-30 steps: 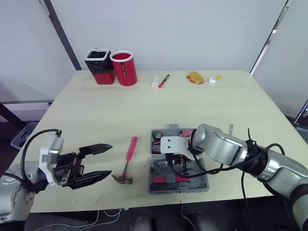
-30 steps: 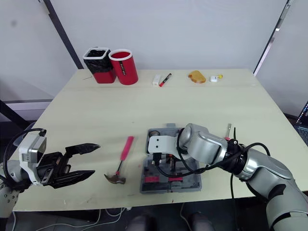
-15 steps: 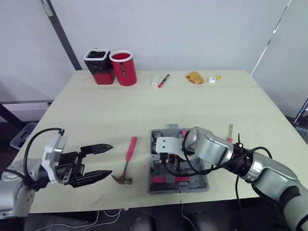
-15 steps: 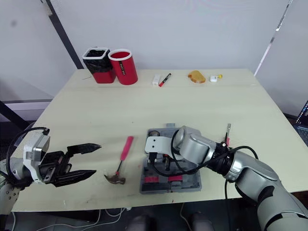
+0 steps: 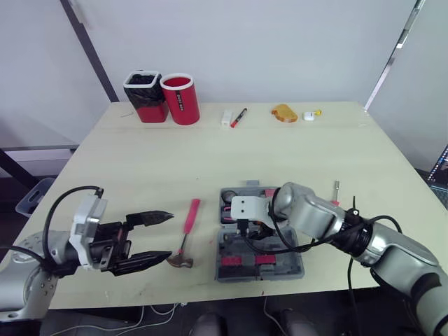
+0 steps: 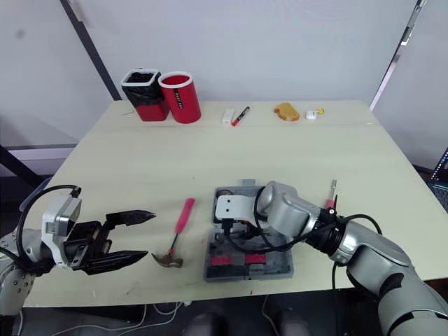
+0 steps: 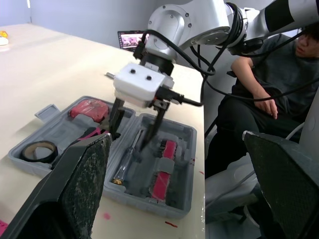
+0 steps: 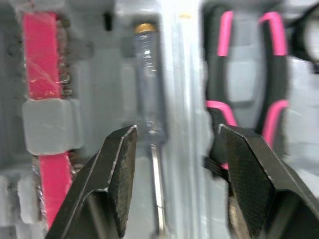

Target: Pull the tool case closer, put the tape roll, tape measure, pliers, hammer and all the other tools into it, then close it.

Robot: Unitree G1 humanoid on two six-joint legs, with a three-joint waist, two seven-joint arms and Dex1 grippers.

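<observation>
Eyeing the hammer (image 5: 187, 231) left of the tool case (image 5: 290, 264), handle pointing away, I judge my wide-open left hand (image 5: 170, 235) nearest.

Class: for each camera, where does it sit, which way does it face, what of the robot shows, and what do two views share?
Eye views: on the head, facing forward and down over the table; both arms, left tool near the hammer.
Left wrist view: faces across to the tool case, right tool and a seated person; own fingers.
Right wrist view: faces down into the case at screwdriver and pliers; own fingers.
Shared: both wrist views show that screwdriver.
</observation>
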